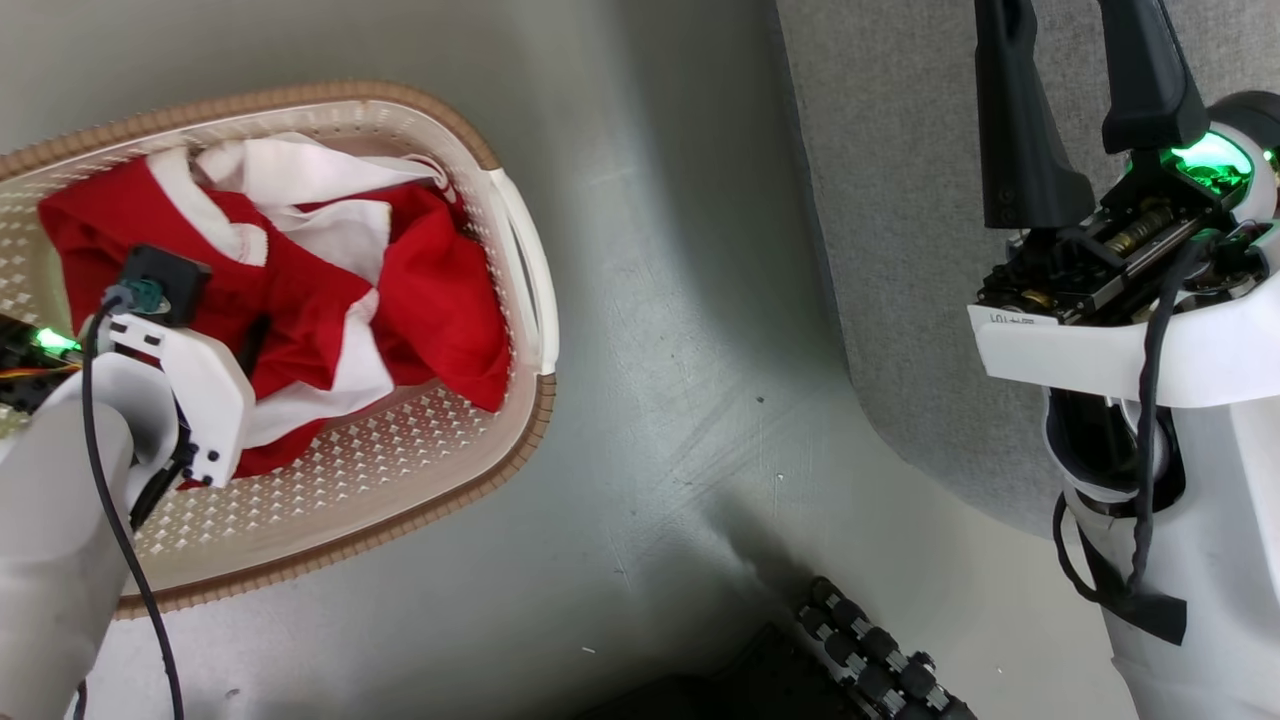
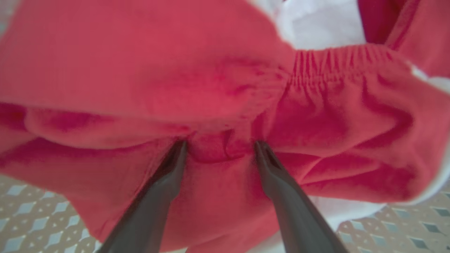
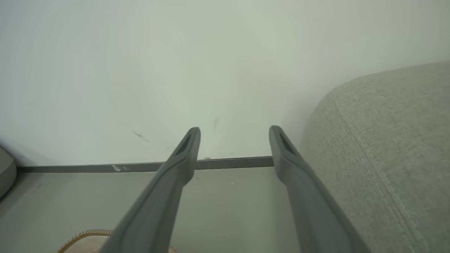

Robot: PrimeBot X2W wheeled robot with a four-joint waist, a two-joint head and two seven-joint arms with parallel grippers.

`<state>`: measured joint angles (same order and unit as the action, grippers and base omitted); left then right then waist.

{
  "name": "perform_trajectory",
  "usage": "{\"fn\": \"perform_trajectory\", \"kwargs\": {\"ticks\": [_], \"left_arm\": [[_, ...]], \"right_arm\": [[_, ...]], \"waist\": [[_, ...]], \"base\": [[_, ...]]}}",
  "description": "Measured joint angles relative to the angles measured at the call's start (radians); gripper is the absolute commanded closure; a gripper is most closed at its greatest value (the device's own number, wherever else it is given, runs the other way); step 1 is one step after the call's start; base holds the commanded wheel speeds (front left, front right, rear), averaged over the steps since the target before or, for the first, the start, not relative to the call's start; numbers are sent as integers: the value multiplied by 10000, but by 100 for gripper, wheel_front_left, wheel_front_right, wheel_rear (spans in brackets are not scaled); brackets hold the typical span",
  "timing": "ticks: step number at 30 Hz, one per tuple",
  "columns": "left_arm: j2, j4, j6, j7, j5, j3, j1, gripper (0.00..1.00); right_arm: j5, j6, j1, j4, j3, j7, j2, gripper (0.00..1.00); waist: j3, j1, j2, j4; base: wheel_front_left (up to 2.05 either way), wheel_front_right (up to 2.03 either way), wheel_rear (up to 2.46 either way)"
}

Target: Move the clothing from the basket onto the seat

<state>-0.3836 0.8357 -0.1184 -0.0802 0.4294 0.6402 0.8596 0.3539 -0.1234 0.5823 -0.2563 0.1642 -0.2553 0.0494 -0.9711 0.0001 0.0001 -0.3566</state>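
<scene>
1. Jaws of the left gripper (image 2: 219, 146) stand wide apart. Both dark fingers (image 2: 165, 182) are pushed tip-first into red cloth, and a small fold bulges up between the tips. Nothing is clamped.
2. That cloth is the clothing (image 1: 430, 300), a crumpled red heap with white panels lying wholly inside the basket (image 1: 520, 440). The basket sits on the floor at the left of the head view, with the left wrist hanging over the near-left part of the heap.
3. Bare grey floor (image 1: 680, 350) lies between the basket and the seat (image 1: 900, 200), which are well apart. The visible part of the seat carries no cloth.
4. By the seat's edge, the right gripper (image 3: 235, 135) also has its jaws spread and holds nothing. It points along the floor towards a pale wall (image 3: 175, 70), with the cushion just beside it.
5. The step in hand looks like the grasp itself, with the tips in contact but not yet closing. None of the transfer is done.
6. The next move calls for closing on the fold deep enough to catch more than one thin layer. The lift must then be high enough that trailing cloth clears the rim, or the light basket may drag. After that comes a carry rightward to the seat.
</scene>
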Motion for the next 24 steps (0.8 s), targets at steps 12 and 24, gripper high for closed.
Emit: {"fn": "perform_trajectory", "kwargs": {"ticks": [12,24], "left_arm": [[-194,849,161,-727,-397,190,618,0],[-151,1189,230,-782,-460,274,963,100]], "right_arm": [[259,0,219,-42,75,0,-4,0],[328,0,413,-6,84,0,-8,0]], "waist": [[-397,0,0,-468],[-440,0,0,-600]], "base": [[0,0,0],[0,0,0]]}}
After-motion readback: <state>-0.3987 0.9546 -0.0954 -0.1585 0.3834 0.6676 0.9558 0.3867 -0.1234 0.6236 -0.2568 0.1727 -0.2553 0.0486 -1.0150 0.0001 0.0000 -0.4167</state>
